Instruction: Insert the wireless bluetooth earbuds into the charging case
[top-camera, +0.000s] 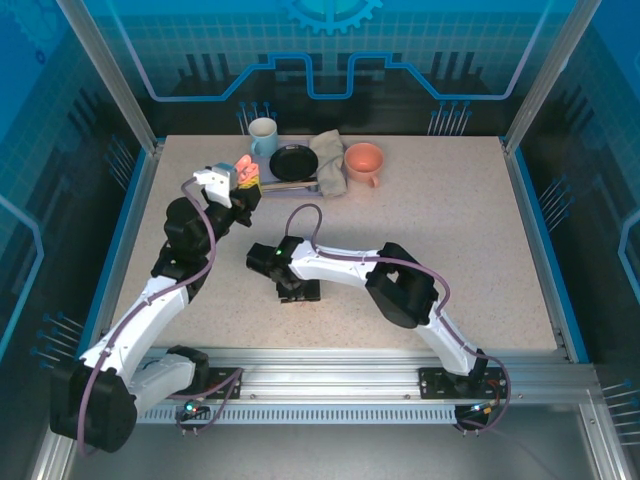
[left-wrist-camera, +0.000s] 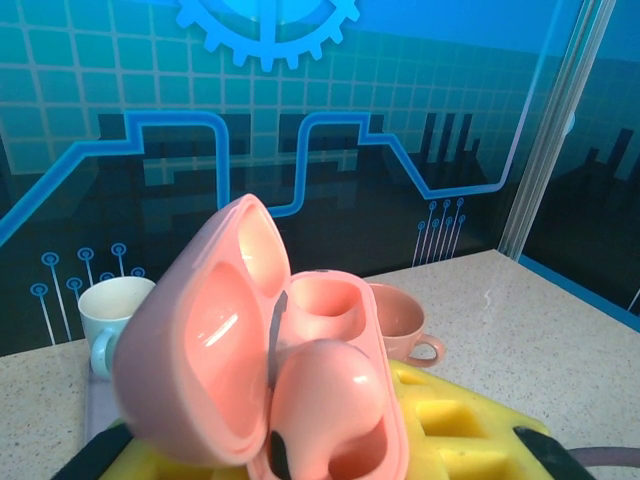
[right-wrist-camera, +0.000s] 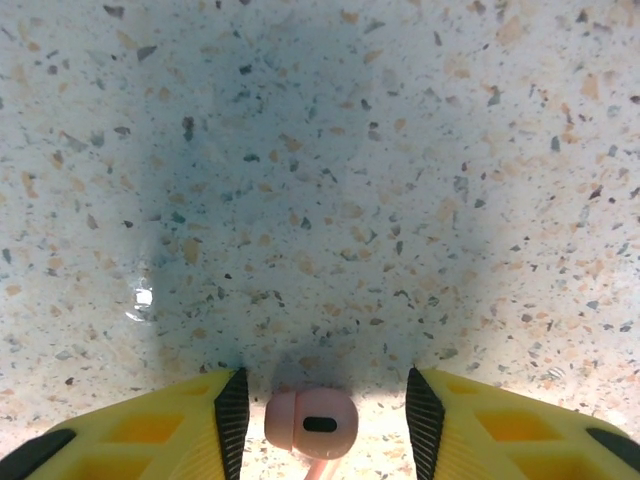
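**Pink earbud between the right jaws — not yet pinched**

The right gripper (right-wrist-camera: 325, 400) is pointed down at the table (right-wrist-camera: 330, 150) with its jaws partly apart. The pink earbud (right-wrist-camera: 312, 422) is seen lying on the surface directly between them. A gap is left on each side between the bud and the black pads (right-wrist-camera: 232, 410), so nothing is gripped. The bud is set slightly nearer one pad than the other.

Its long axis, from rounded head to thin stem, is laid across the closing line, with the stem running back toward the wrist. The pads are therefore judged to meet the sides of the head if they are closed straight. The right arm is plainly the nearer one.

The earbud is seen as a small, glossy, salmon-pink piece with a dark oval mark on its rounded head. Only the start of the stem is shown.

The left gripper (top-camera: 247, 180) is closed on the pink case (left-wrist-camera: 300, 380) and is held up off the table, well apart from the right gripper — beyond it and to its left. The lid is swung open and the hollow sockets are exposed. One socket is already filled with an earbud, and the other is empty.
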